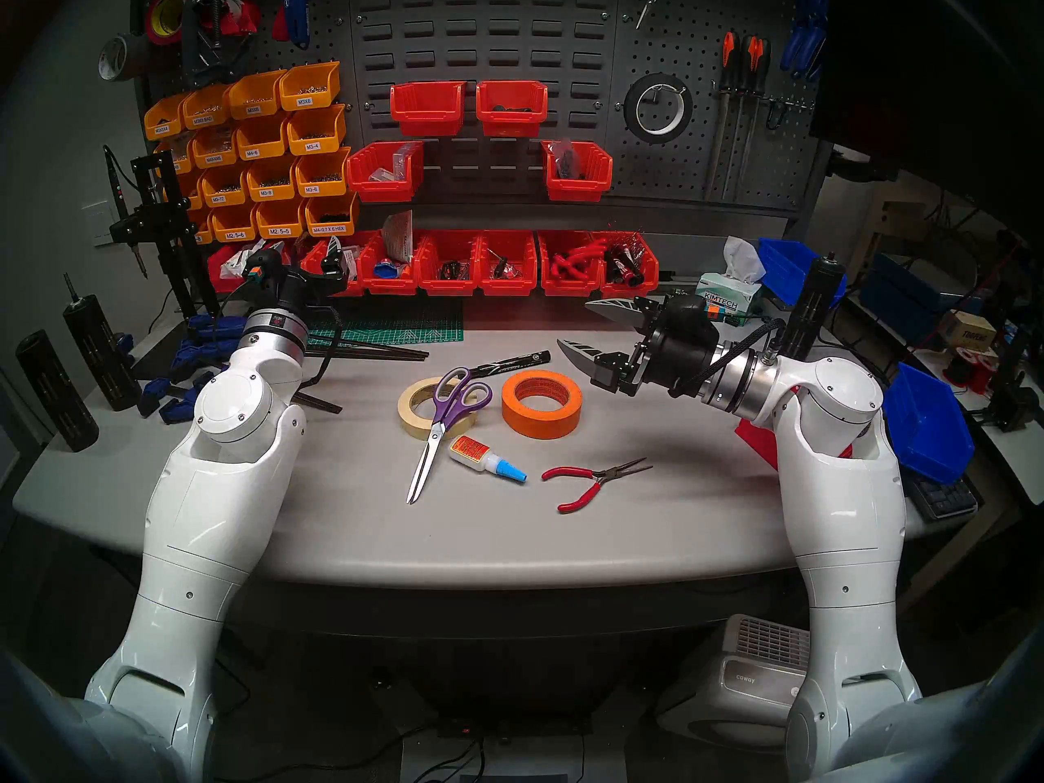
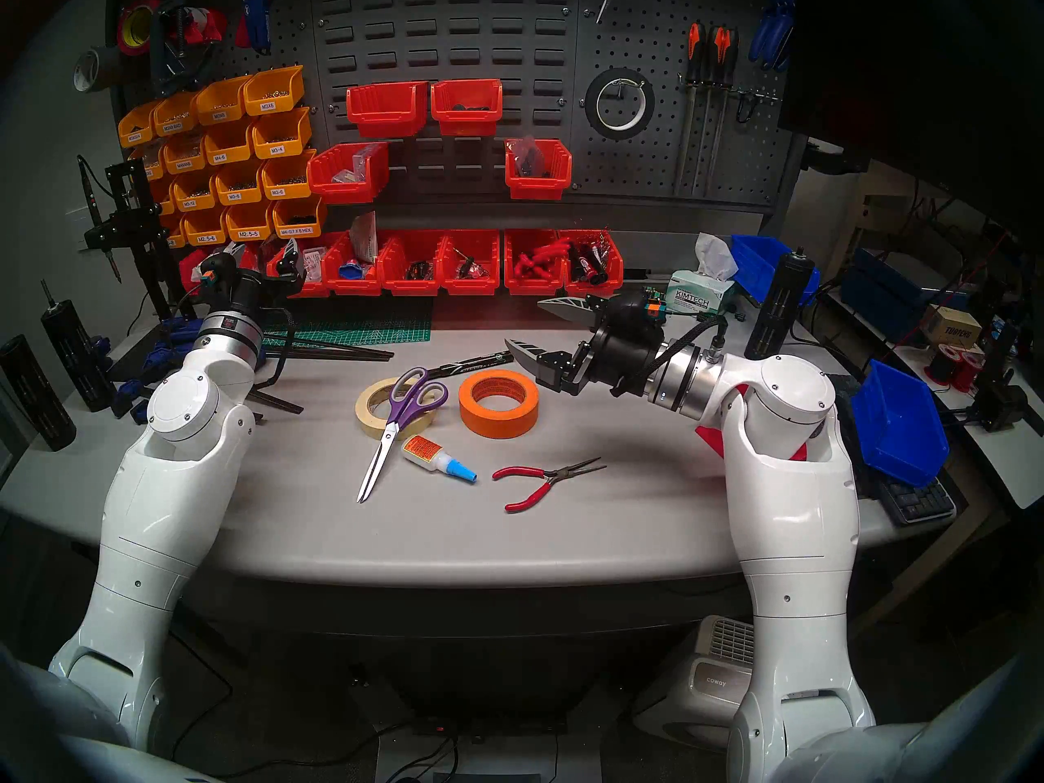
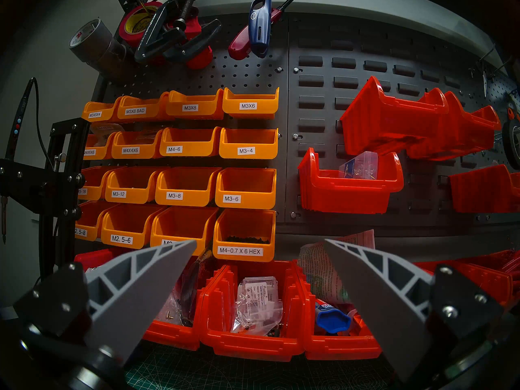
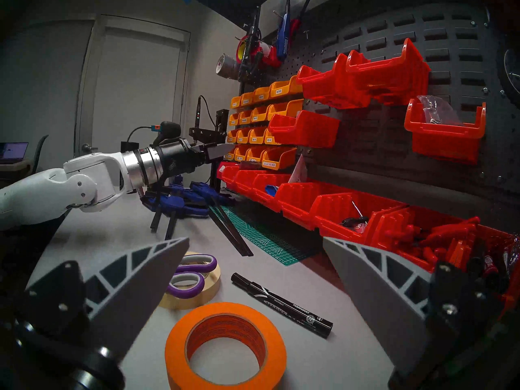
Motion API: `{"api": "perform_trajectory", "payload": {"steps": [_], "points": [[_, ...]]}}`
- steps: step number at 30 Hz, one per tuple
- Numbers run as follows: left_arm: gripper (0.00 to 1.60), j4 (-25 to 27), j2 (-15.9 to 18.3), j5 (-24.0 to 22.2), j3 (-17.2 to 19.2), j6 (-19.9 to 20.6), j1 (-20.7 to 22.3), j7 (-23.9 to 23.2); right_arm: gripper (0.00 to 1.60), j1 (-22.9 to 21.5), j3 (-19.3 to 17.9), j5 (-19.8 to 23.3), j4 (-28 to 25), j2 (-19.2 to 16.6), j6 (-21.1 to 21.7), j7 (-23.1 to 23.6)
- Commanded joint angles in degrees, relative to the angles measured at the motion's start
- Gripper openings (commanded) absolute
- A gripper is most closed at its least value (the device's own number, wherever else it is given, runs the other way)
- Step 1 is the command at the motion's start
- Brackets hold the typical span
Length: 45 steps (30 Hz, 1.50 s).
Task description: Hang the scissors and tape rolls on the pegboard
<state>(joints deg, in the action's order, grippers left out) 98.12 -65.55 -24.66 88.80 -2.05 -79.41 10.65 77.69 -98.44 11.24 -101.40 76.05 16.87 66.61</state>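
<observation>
The purple-handled scissors (image 1: 436,434) lie on the grey table, handles resting on the cream tape roll (image 1: 408,410), blades pointing toward me. The orange tape roll (image 1: 541,426) lies flat to their right. The black tape roll (image 1: 633,109) hangs on a hook of the pegboard (image 1: 700,58). My right gripper (image 1: 573,324) is open and empty, hovering just right of and behind the orange roll (image 4: 225,319); the scissors' handles (image 4: 191,281) show in its view. My left gripper (image 3: 259,240) is open and empty, at the back left, facing the wall bins.
A glue bottle (image 1: 480,457), red-handled pliers (image 1: 587,479) and a black marker (image 1: 511,364) lie around the rolls. Red bins (image 1: 452,267) line the table's back, with a green cutting mat (image 1: 395,327) before them. Blue clamps (image 1: 192,358) lie left, blue bins (image 1: 926,426) right.
</observation>
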Motion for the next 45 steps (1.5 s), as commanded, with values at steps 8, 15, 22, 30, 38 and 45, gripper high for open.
{"api": "perform_trajectory", "payload": {"steps": [8, 15, 22, 30, 38, 45], "points": [[1.6, 1.7, 0.0, 0.1, 0.5, -0.9, 2.0, 0.1, 1.6, -2.0, -0.2, -0.3, 0.0, -1.2, 0.5, 1.3], [1.6, 1.7, 0.0, 0.1, 0.5, -0.9, 2.0, 0.1, 1.6, -2.5, -0.3, -0.6, 0.9, -2.6, 1.2, 2.9], [1.6, 1.7, 0.0, 0.1, 0.5, -0.9, 2.0, 0.1, 1.6, -3.3, -0.2, -0.9, 2.2, -3.4, 2.3, 3.8], [1.6, 1.7, 0.0, 0.1, 0.5, -0.9, 2.0, 0.1, 1.6, -3.9, 0.2, -1.1, 3.6, -4.5, 3.5, 5.4], [1.6, 1.7, 0.0, 0.1, 0.5, -0.9, 2.0, 0.1, 1.6, -4.7, 0.5, -1.6, 4.6, -4.7, 5.0, 5.9], [1.6, 1.7, 0.0, 0.1, 0.5, -0.9, 2.0, 0.1, 1.6, -5.0, 1.0, -2.1, 5.5, -5.6, 5.7, 7.1]]}}
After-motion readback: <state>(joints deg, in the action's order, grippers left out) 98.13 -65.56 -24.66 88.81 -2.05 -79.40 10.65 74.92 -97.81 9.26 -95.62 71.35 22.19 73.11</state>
